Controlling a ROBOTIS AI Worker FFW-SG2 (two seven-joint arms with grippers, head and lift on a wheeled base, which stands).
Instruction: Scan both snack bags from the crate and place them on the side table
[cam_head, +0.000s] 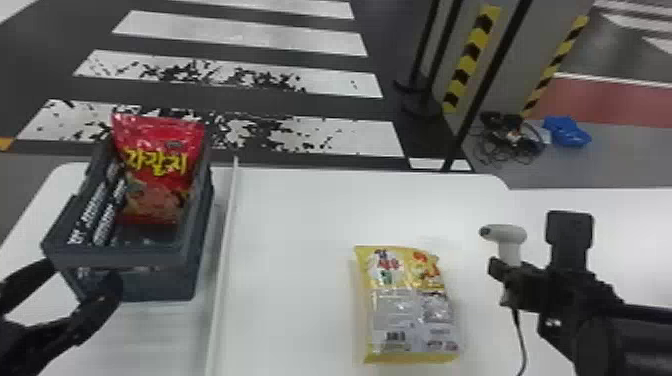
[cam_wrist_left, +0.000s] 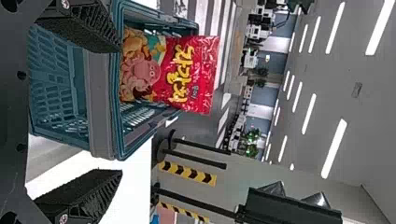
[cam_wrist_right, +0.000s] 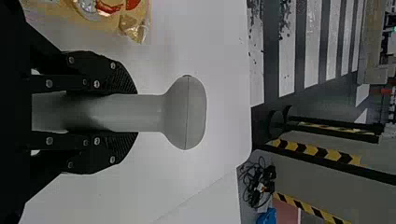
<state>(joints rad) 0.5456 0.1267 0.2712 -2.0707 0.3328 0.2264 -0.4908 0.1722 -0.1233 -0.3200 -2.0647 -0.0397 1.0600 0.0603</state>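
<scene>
The dark crate (cam_head: 150, 257) stands at the left of the white table, with a red snack bag (cam_head: 159, 165) upright inside it. My left gripper (cam_head: 82, 287) stands open at the crate's near side; in the left wrist view the gripper (cam_wrist_left: 116, 112) has its fingers apart, the crate (cam_wrist_left: 100, 107) and red bag (cam_wrist_left: 191, 77) beyond them. A yellow snack bag (cam_head: 410, 305) lies flat on the table. My right gripper (cam_head: 505, 285) is shut on the handle of a white scanner (cam_head: 510, 235); the right wrist view shows the gripper (cam_wrist_right: 135, 113) clasping the scanner (cam_wrist_right: 187, 113), near the yellow bag (cam_wrist_right: 112, 14).
A raised white divider (cam_head: 227, 225) runs along the table (cam_head: 295, 210) between the crate and the yellow bag. The scanner's cable (cam_head: 521, 340) hangs toward the near edge. Behind the table stand dark poles and a striped pillar, with cables and a blue item on the floor.
</scene>
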